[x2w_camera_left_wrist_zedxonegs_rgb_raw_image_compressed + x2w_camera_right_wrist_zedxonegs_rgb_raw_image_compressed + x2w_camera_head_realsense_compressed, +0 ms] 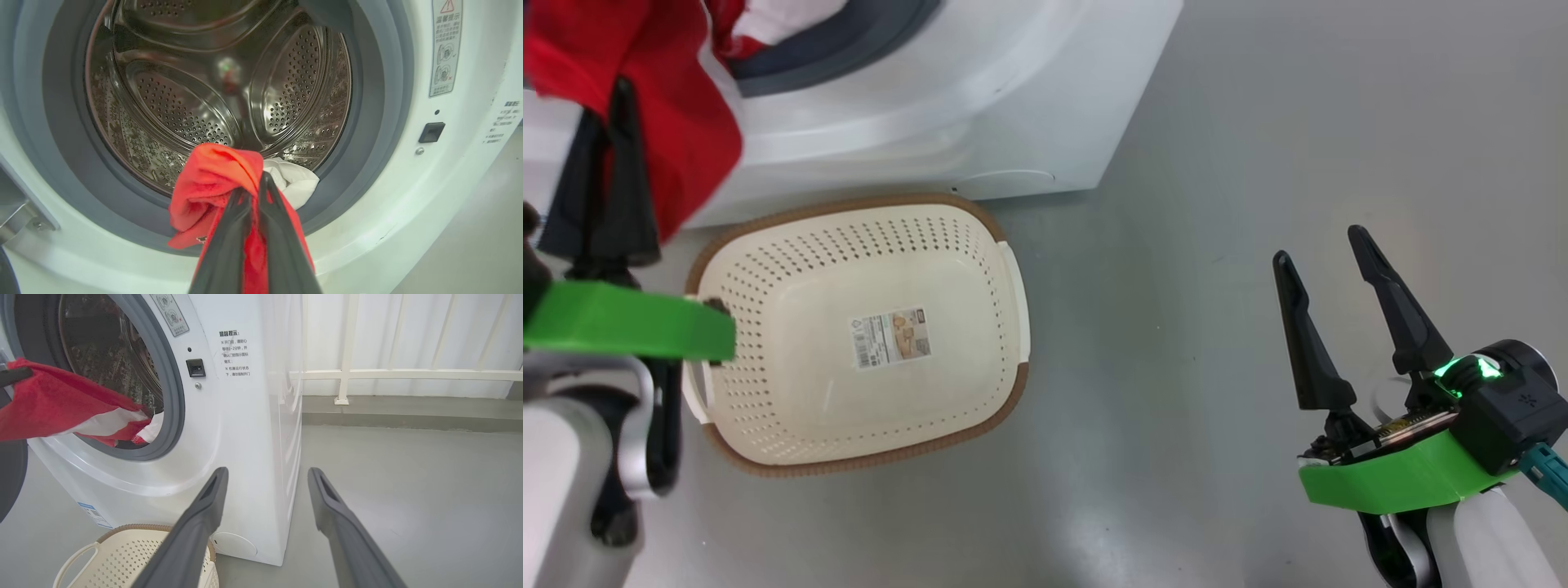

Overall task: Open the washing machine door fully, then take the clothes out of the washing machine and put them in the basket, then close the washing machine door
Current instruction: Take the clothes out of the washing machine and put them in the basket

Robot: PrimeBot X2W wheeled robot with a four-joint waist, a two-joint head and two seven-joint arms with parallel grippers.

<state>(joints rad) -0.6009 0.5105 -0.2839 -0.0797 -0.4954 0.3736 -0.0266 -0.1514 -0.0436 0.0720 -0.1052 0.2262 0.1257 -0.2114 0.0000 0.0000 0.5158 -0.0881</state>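
Grey, smooth and faintly glossy, the floor (1217, 408) spreads across the head view. On it the basket (849, 202) sits just in front of the washing machine (1029, 106), its brown rim close to the white base and a paper label (890, 336) on its bottom. At the upper left we see the left pincer (605, 102) pressed together on the clothes (678, 122), red cloth hanging out of the machine's mouth near the basket's left end, not in it. At the lower right the right pincer (1319, 245) hovers over bare floor, fingers spread and holding nothing, well apart from the basket. From the left wrist we look along the closed fingers into the steel drum (184, 102), ringed by the grey gasket (367, 122). The red bunch is pinched at the lower lip, and a white fold trails back over the gasket. A warning sticker (445, 49) and a dark latch socket (432, 132) sit on the white front. From the right wrist the spread fingers frame the machine's corner, and the garment stretches leftward from the opening, red with a white panel. Beyond, a low concrete kerb (408, 412) carries a white railing (347, 371), and a blue label (92, 512) marks the machine's lower corner above the basket.
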